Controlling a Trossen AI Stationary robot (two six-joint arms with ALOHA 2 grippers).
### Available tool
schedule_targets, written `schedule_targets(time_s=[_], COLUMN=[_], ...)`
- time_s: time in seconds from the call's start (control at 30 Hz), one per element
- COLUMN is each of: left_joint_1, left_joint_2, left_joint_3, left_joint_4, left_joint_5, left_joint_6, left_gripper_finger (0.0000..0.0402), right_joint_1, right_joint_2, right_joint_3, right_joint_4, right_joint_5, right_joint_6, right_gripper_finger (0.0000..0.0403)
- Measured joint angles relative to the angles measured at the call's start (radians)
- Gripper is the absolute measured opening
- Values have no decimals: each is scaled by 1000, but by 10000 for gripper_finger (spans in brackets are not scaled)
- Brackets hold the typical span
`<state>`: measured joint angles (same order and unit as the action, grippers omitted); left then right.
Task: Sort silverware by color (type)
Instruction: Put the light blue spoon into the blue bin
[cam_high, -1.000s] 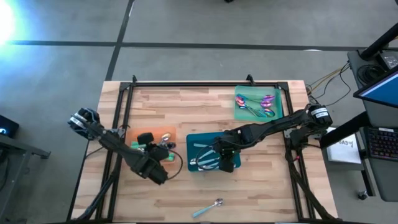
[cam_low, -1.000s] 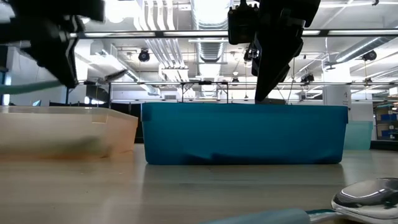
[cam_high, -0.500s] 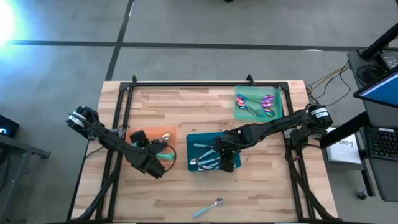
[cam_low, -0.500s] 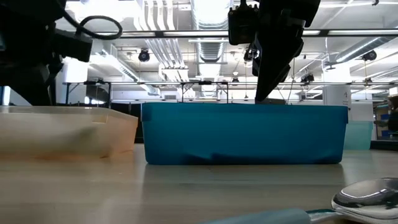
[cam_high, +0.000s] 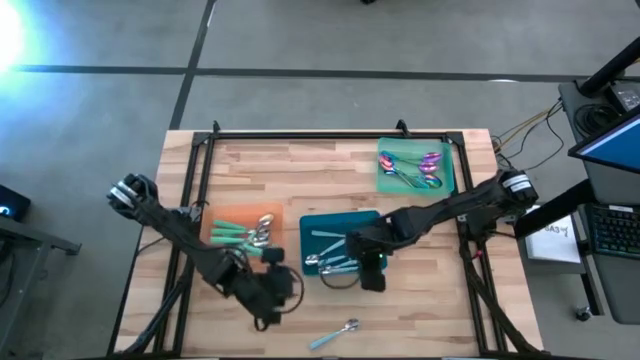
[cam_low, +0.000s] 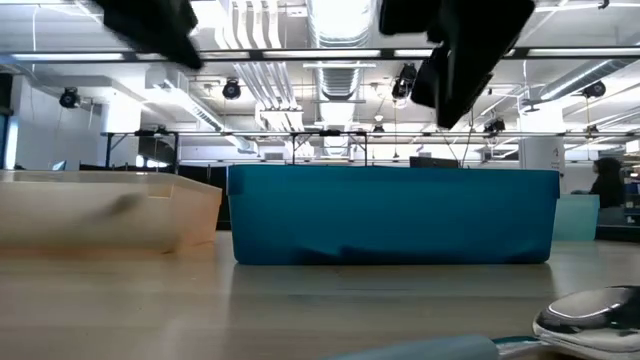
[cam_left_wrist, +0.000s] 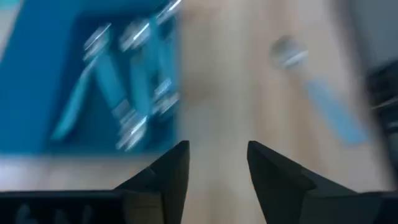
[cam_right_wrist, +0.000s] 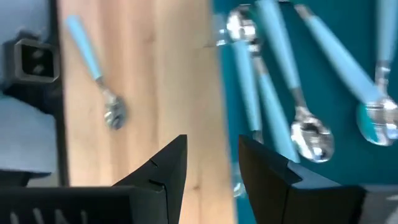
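Note:
My left gripper (cam_high: 276, 298) (cam_left_wrist: 217, 163) is open and empty above bare table, between the orange tray (cam_high: 222, 216) and a loose light-blue-handled spoon (cam_high: 335, 335) (cam_left_wrist: 314, 87) near the front edge. My right gripper (cam_high: 368, 272) (cam_right_wrist: 208, 160) is open and empty over the near right corner of the teal tray (cam_high: 365, 222). That tray holds several light-blue-handled pieces (cam_high: 330, 262) (cam_right_wrist: 280, 106). Green-handled pieces (cam_high: 240, 233) lie flat in the orange tray. Iridescent purple pieces (cam_high: 415, 165) lie in the green tray (cam_high: 445, 150).
In the low view the teal tray's wall (cam_low: 390, 215) and the orange tray's wall (cam_low: 100, 210) stand side by side. The loose spoon's head (cam_low: 590, 315) lies close in front. A dark metal frame (cam_high: 330, 133) runs around the table's edges. Bare wood lies along the front.
My left gripper has gone from over the orange tray toward the table's near edge and right, toward the loose spoon. The green-handled pieces now show uncovered in the orange tray. My right gripper has shifted a little toward the near edge, from over the teal tray to its near right corner.

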<state>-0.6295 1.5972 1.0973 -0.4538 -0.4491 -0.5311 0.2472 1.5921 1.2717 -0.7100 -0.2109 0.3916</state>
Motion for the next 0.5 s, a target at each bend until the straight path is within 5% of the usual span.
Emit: schedule_targets(time_s=[0.17, 0.5], left_joint_1=[-18, -29], left_joint_2=[49, 268], left_joint_3=[-4, 92], left_joint_4=[221, 278], left_joint_5=[16, 165], left_joint_6=[45, -89], left_gripper_finger=[127, 123], right_joint_1=[68, 161], right_joint_2=[0, 0], right_joint_3=[18, 18], right_joint_4=[0, -60], right_joint_5=[-3, 0], right_joint_6=[-10, 45], right_gripper_finger=[132, 132])
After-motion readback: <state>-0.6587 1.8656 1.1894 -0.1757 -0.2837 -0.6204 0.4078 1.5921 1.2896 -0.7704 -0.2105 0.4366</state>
